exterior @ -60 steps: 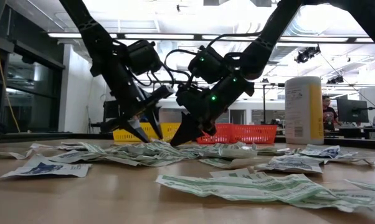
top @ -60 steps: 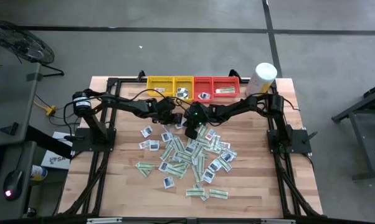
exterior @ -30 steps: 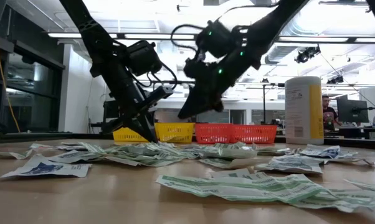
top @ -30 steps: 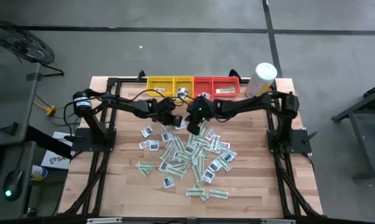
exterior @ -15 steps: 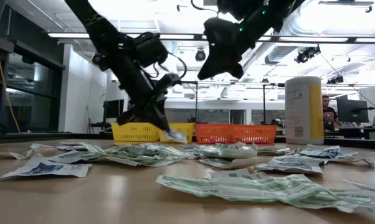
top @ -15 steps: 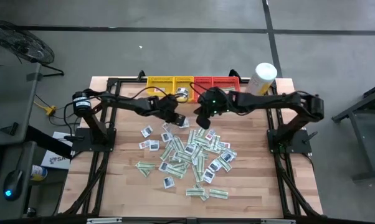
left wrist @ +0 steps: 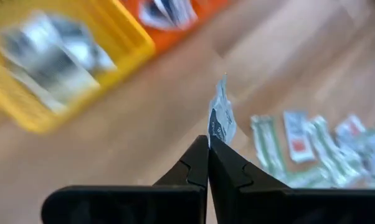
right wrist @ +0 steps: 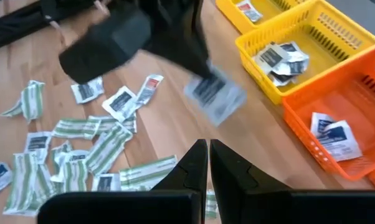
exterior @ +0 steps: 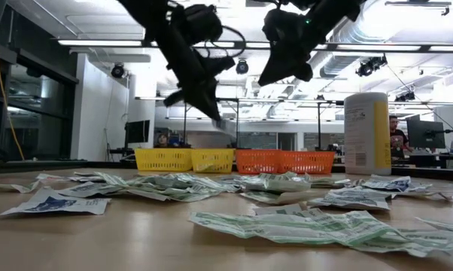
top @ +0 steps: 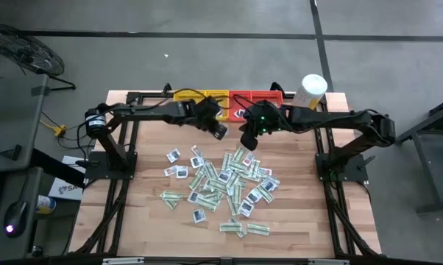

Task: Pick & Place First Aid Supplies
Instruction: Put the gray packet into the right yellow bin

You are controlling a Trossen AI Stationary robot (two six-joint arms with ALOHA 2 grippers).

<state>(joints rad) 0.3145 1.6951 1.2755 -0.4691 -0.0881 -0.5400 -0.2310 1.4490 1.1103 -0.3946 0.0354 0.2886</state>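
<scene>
First aid supplies, narrow green-and-white strips and small white squares, lie scattered in a pile [top: 225, 180] on the wooden table. My left gripper [top: 218, 132] hangs above the table's far middle, near the yellow trays [top: 201, 99], shut on one small white packet with a dark centre [right wrist: 213, 93]. Just to its right my right gripper [top: 247, 141] is also raised, above the pile's far edge. It is shut, with nothing visible between its fingers [right wrist: 197, 163]. Some packets lie in the yellow trays [right wrist: 281, 59] and in the red trays [right wrist: 334, 137]. My left gripper pinches the small packet by one end [left wrist: 215, 132] between its two fingertips. The rest of the packet [left wrist: 222, 106] sticks out past the tips, seen nearly edge-on. The fingers slant down from the table's left. The packet is lifted clear of the table.
A row of yellow and red trays [top: 262, 100] stands along the far edge, with a tall white-and-yellow canister [top: 310, 91] at its right end. Bare wood lies between the pile and the trays. In the low view a person [exterior: 396, 135] sits far behind the table.
Both grippers have risen from the pile's far edge. My left gripper has lifted the small packet clear of the table, rolled its wrist and gone toward the trays. My right gripper has climbed and drawn back toward the table's right, staying shut.
</scene>
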